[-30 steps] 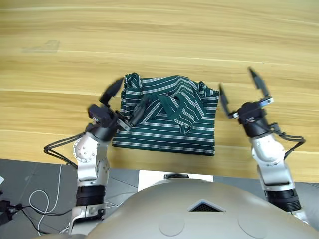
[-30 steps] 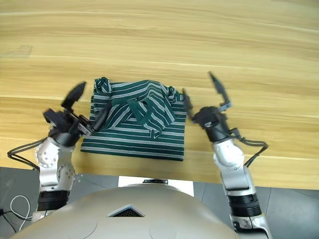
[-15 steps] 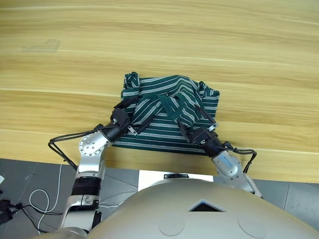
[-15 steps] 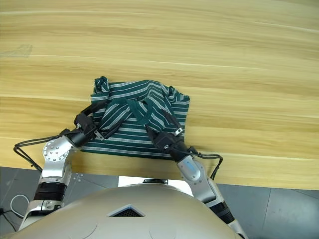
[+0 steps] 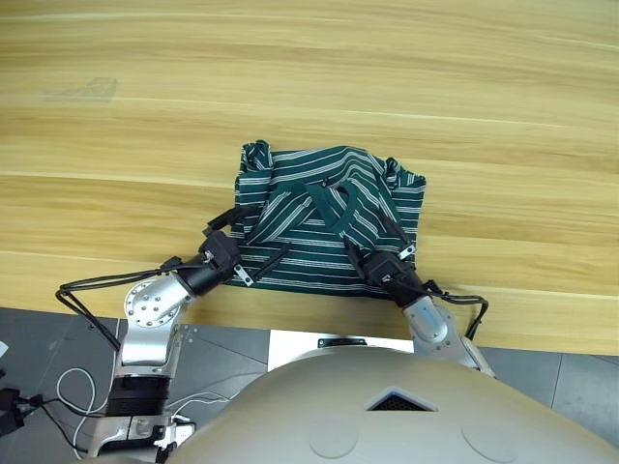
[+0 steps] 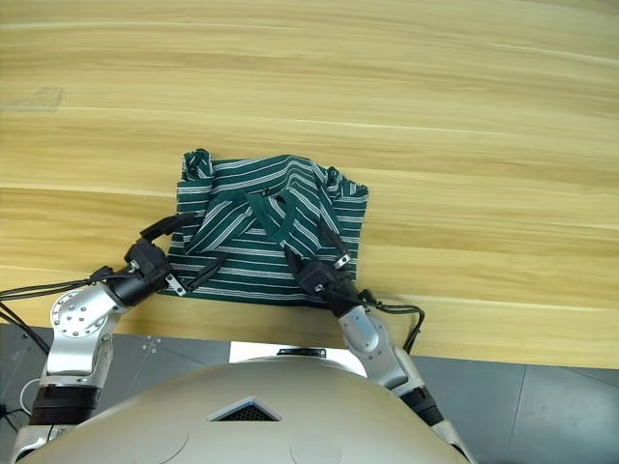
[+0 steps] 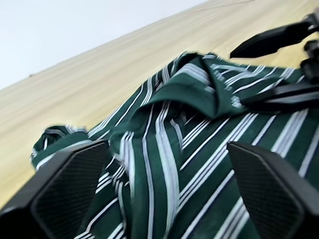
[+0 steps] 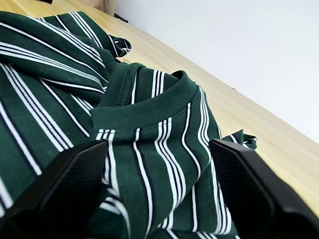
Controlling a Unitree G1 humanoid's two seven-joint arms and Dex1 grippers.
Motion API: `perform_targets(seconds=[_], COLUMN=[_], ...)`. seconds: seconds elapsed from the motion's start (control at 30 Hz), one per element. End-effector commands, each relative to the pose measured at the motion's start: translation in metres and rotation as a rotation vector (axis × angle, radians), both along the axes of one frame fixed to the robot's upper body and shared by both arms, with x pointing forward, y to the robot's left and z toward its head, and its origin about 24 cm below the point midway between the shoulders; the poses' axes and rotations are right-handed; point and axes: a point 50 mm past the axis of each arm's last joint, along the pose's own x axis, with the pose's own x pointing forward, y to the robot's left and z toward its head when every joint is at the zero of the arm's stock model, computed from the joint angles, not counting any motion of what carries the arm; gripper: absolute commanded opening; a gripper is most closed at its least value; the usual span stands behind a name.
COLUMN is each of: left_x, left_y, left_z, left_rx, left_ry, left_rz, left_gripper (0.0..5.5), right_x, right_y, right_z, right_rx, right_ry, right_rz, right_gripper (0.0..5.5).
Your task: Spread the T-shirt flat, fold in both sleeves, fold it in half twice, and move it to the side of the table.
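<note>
A dark green T-shirt with white stripes [image 5: 324,208] lies folded into a rough rectangle on the wooden table [image 5: 309,77], its collar [image 8: 144,107] on top and bunched. My left gripper [image 5: 269,230] is open, low over the shirt's near left part, with striped cloth between its fingers [image 7: 70,194]. My right gripper [image 5: 368,230] is open too, low over the near right part, its fingers [image 8: 249,194] on either side of the cloth below the collar. Neither gripper has closed on the cloth. The right gripper's fingers [image 7: 279,37] show farther off in the left wrist view.
The shirt lies close to the table's near edge [image 5: 542,338]. Bare wood stretches to the far side and to both sides. Loose cables [image 5: 58,396] lie on the grey floor below the near left.
Both open grippers came down from raised positions beside the shirt onto its near part. The left one has since drawn back a little toward the near left. The shirt has barely shifted.
</note>
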Motion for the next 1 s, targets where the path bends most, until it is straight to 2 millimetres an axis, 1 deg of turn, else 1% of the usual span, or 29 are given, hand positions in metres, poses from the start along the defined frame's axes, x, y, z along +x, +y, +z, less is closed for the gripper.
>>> perform_targets(seconds=[0.03,0.3,0.47,0.8,0.97,1.0], left_x=[0.001,0.01,0.007,0.004,0.003,0.003], left_y=[0.004,0.009,0.006,0.004,0.003,0.002], left_z=[0.006,-0.002,-0.008,-0.01,-0.01,-0.01], left_rx=[-0.013,-0.024,-0.049,-0.061,-0.066,-0.066], left_ry=[0.021,0.104,0.176,0.218,0.225,0.227], left_rz=[0.013,0.134,0.144,0.144,0.147,0.147], left_gripper=[4.43,4.43,4.43,4.43,3.57,3.47], right_x=[-0.002,-0.005,-0.006,-0.006,-0.008,-0.008], right_y=[0.0,0.002,0.002,0.004,0.005,0.005], right_z=[-0.002,0.001,0.002,0.001,0.0,0.0], right_rx=[-0.008,0.006,0.006,0.003,-0.001,-0.001], right_ry=[0.001,-0.017,-0.028,-0.04,-0.042,-0.043], right_rz=[-0.012,-0.012,-0.013,-0.016,-0.013,-0.014], right_gripper=[3.75,3.75,3.75,3.75,3.71,3.71])
